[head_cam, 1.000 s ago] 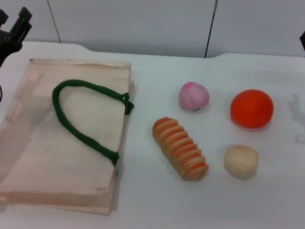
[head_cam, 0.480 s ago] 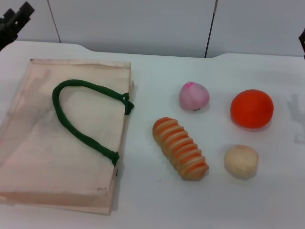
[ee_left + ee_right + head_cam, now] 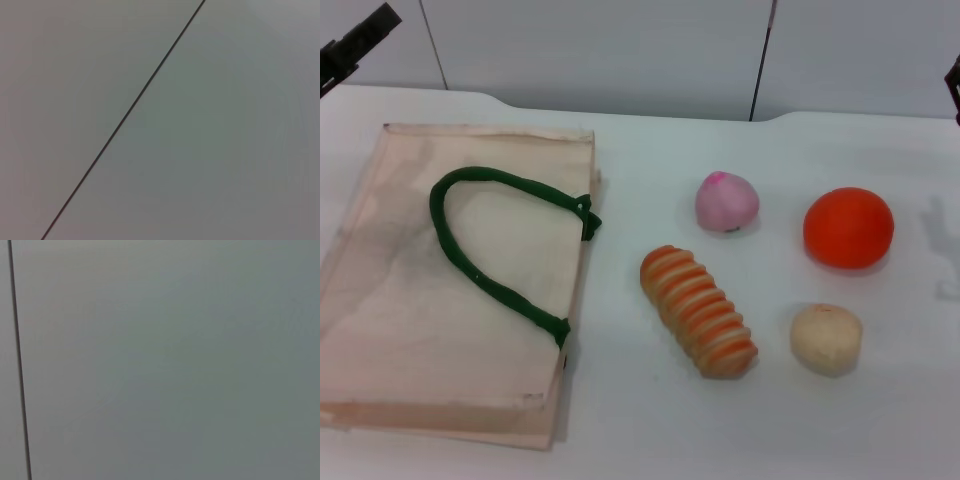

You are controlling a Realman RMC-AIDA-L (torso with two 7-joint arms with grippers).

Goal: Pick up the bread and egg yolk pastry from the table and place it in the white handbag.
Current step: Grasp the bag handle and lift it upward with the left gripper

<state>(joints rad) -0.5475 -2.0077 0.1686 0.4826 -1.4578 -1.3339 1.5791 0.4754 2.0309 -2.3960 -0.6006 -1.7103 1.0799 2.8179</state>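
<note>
Jaw states unreadable: left gripper (image 3: 358, 42), right gripper (image 3: 953, 82) barely in view, apparently touching nothing.

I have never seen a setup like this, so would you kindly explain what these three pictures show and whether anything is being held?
This is a two-armed robot with jaws on each arm. The head view looks down on a white table. On it lie the white handbag with green handles, flat on the robot's left, then the striped bread, the egg yolk pastry, a pink bun and an orange ball. The left gripper shows only at the top left corner, the right gripper barely at the right edge. Nothing is held. Both wrist views show only a plain grey wall with a dark seam.
</note>
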